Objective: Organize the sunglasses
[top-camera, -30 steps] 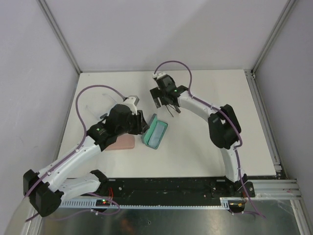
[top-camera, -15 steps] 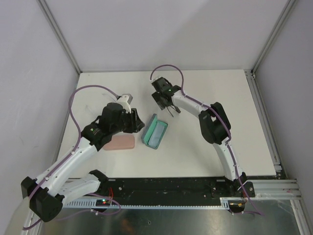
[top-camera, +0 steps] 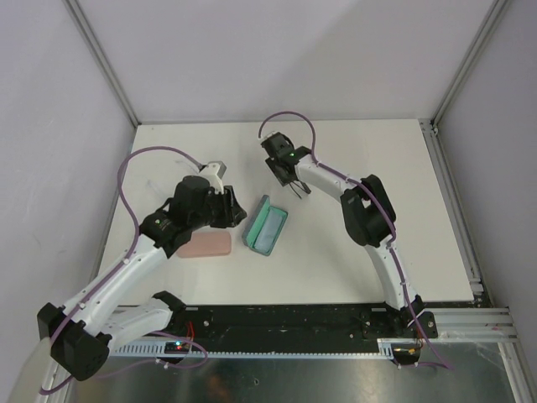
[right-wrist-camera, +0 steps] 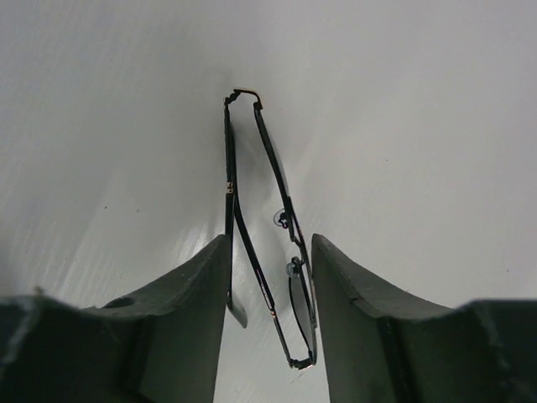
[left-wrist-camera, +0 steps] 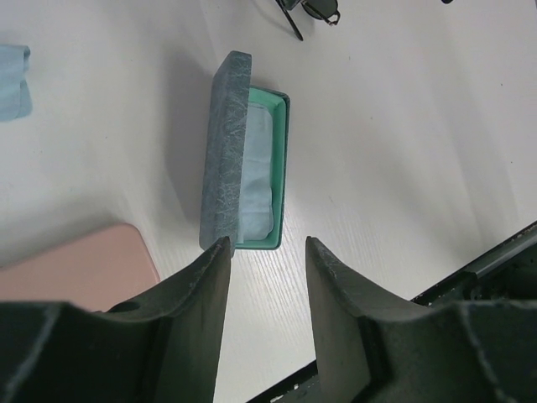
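The thin, dark wire-framed sunglasses (right-wrist-camera: pixel 285 218) lie on the smooth white table (right-wrist-camera: pixel 403 126), a little beyond the open case on the side away from the arm bases. The right gripper (right-wrist-camera: pixel 270 243) straddles them, its matte dark fingers flanking lenses and arms. I cannot tell whether it has them pinched.

The left gripper (left-wrist-camera: pixel 267 248) is released, jaws apart with nothing between, near one end of the oblong grey-blue mottled case (left-wrist-camera: pixel 225 151). The case's teal shell holds a pale blue cloth lining. A smooth pink oblong case (left-wrist-camera: pixel 75 273) lies beside it.
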Controlling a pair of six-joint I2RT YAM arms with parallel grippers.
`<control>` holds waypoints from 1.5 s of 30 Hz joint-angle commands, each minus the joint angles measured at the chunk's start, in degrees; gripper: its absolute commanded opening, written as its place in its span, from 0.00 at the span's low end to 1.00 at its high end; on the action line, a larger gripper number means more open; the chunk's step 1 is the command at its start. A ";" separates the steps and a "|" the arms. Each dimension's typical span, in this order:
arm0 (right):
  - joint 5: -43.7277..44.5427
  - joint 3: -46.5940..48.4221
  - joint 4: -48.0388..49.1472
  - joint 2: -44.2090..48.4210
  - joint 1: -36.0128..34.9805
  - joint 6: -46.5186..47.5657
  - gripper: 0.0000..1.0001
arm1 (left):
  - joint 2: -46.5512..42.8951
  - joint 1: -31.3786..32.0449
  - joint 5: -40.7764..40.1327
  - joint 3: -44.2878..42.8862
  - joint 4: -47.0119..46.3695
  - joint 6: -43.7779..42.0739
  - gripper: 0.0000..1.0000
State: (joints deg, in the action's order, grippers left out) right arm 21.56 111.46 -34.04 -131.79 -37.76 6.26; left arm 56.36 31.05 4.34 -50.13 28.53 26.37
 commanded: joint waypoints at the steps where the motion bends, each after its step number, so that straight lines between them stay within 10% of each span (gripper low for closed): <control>1: -0.09 0.06 0.47 -1.48 0.21 0.64 0.45 | 0.02 -0.70 1.18 0.98 0.02 -1.42 0.46; 20: -11.30 -6.20 1.33 9.06 6.85 -7.78 0.08 | 0.99 -0.77 0.59 2.07 -0.05 -1.05 0.45; 45: -40.42 -42.99 22.21 38.17 14.79 -34.12 0.00 | 8.85 -3.81 -1.08 1.75 -6.59 1.07 0.43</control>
State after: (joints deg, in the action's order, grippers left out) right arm -16.67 73.10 -19.18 -100.73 -21.69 -20.53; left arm 63.92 29.17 3.22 -48.29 25.80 26.48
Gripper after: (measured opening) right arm 0.010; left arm 0.429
